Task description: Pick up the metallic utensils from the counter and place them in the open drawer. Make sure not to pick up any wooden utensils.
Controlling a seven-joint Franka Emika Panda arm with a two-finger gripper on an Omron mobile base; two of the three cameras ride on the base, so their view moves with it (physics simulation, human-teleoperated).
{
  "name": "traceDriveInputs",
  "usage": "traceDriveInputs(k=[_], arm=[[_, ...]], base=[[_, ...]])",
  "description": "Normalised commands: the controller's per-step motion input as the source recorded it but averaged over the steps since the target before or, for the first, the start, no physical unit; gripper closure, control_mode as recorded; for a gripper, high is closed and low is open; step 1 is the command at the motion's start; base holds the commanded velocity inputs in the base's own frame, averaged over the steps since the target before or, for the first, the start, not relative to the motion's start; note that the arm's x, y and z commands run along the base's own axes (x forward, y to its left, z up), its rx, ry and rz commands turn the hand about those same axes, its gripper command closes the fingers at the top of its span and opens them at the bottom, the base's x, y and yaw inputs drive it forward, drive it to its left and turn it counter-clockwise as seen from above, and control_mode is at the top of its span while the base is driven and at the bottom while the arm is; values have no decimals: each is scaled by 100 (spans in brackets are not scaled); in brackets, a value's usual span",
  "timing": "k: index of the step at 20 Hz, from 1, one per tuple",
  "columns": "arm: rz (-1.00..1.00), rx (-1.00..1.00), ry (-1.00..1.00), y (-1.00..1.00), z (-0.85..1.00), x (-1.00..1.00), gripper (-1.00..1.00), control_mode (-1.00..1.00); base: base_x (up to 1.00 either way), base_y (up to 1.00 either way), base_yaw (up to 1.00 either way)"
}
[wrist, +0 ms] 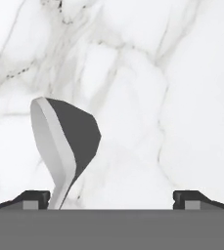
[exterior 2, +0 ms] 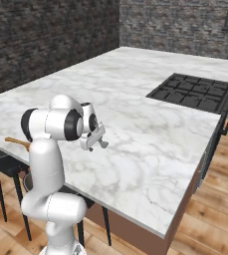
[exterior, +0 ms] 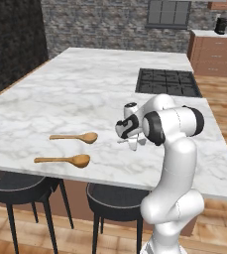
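Your end effector (wrist: 111, 197) hangs just above the marble desk (exterior: 85, 89) with its jaws spread wide and nothing between them. In the hand view, a metallic spoon (wrist: 64, 146) lies on the desk right by one fingertip (wrist: 35, 199), its grey bowl reaching out ahead of that tip; whether they touch, you cannot tell. Two wooden spoons (exterior: 75, 137) (exterior: 65, 159) lie near the desk's front edge, well off to the left of the end effector. The black cooktop (exterior: 167, 82) sits beyond it, further back on the desk.
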Motion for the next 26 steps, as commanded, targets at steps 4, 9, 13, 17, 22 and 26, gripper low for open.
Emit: traceDriveInputs(k=[4,9,13,17,22,26], arm=[[0,0,0,10,0,0,100,-100],[0,0,0,2,0,0,100,-100],[0,0,0,0,0,0,100,-100],[0,0,-1,0,0,-2,100,-100],[0,0,3,-1,45,-4,100,-100],[0,0,2,-3,88,-4,100,-100]], base=[[0,0,0],[0,0,0],[0,0,0],[0,0,0],[0,0,0],[0,0,0]])
